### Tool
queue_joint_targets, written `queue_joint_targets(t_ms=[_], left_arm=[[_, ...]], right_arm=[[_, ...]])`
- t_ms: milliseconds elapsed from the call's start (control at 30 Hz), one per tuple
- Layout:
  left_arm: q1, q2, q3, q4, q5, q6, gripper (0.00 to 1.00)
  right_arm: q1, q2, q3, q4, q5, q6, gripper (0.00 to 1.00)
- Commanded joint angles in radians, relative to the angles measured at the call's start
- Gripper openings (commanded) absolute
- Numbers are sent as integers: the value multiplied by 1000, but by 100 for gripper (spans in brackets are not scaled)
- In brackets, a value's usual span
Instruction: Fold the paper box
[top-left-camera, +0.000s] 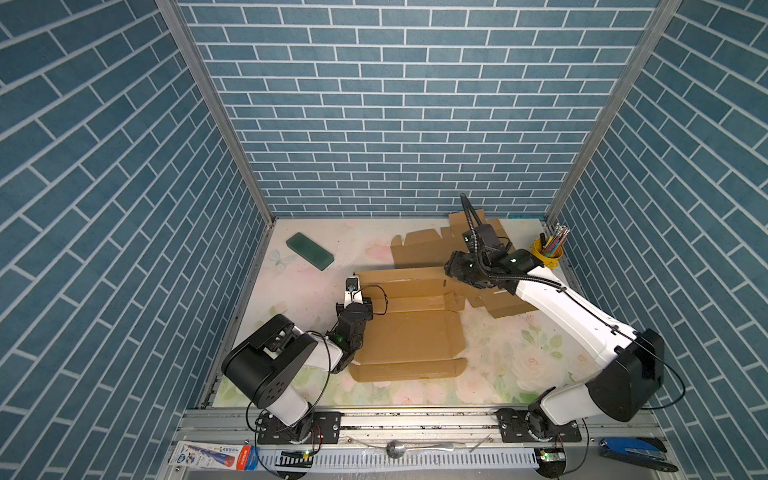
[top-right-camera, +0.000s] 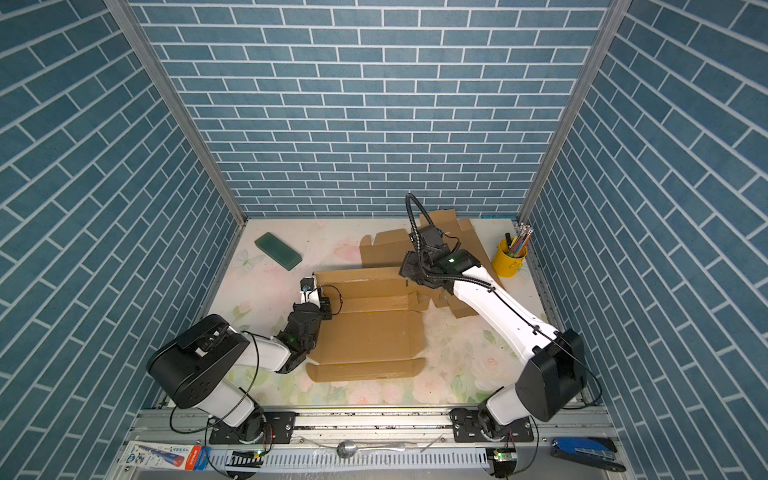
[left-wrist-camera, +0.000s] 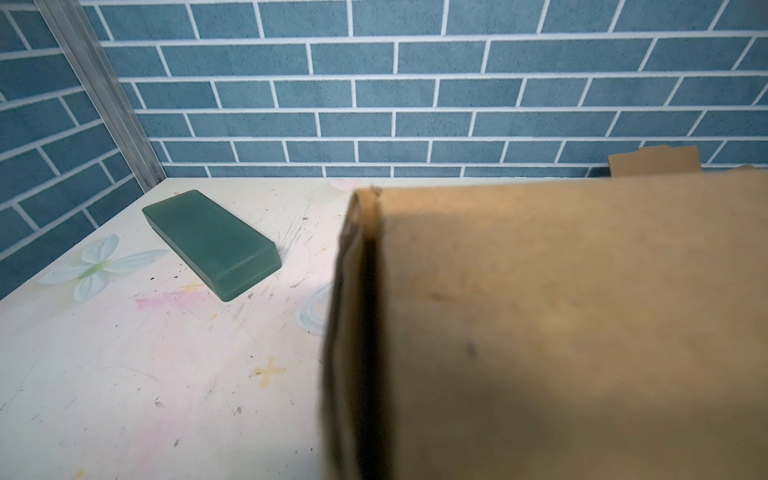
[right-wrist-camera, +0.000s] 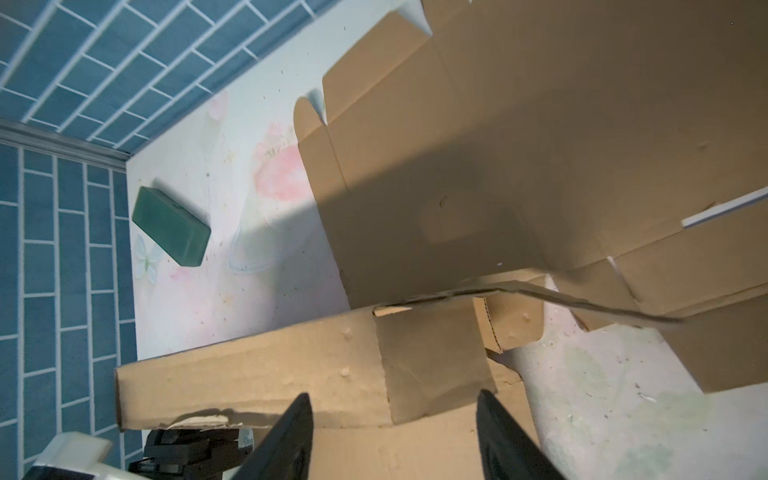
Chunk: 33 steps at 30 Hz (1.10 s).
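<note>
Pinching raised wall of paper box with left claw, rest of box flat on desk. With right claw spread, side flap just ahead: risk of crumpling by off-crease push. Risk also of losing thin pinch, dropping wall.

**Both arms posed at the paper box.**
The left arm reaches low to the box's left edge, where the left gripper is clamped on the cardboard. The right arm stretches to the box's far right corner; the right gripper holds its fingers apart above a flap.
</note>
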Motion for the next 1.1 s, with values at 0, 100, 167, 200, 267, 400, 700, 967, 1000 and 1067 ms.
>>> queue_joint_targets(t_ms=[0,100,167,200,267,400,700,967,1000,1067], left_arm=[[-6,14,-14,6,-5,-3,0],[-7,12,-15,1,2,-1,0],[-9,13,-12,-1,6,-1,0],[-10,16,-10,-3,6,0,0],[-14,20,-5,-3,12,3,0],[-18,29,1,-6,17,8,0],[-18,-19,17,-114,-26,19,0],[-18,-16,19,-133,-25,27,0],[-18,-16,20,-135,-23,29,0],[-18,-12,24,-135,-21,34,0]], right_arm=[[-4,42,67,-46,-42,29,64],[-8,78,78,-32,-72,28,63],[-7,92,71,2,-106,40,59],[-8,95,62,27,-109,53,56],[-8,96,46,73,-163,69,47],[-11,91,19,124,-190,85,32],[-80,12,-57,188,-294,19,41],[-291,-121,-11,1,-410,-315,51],[-319,-127,12,-59,-368,-396,51],[-345,-129,36,-132,-258,-561,51]])
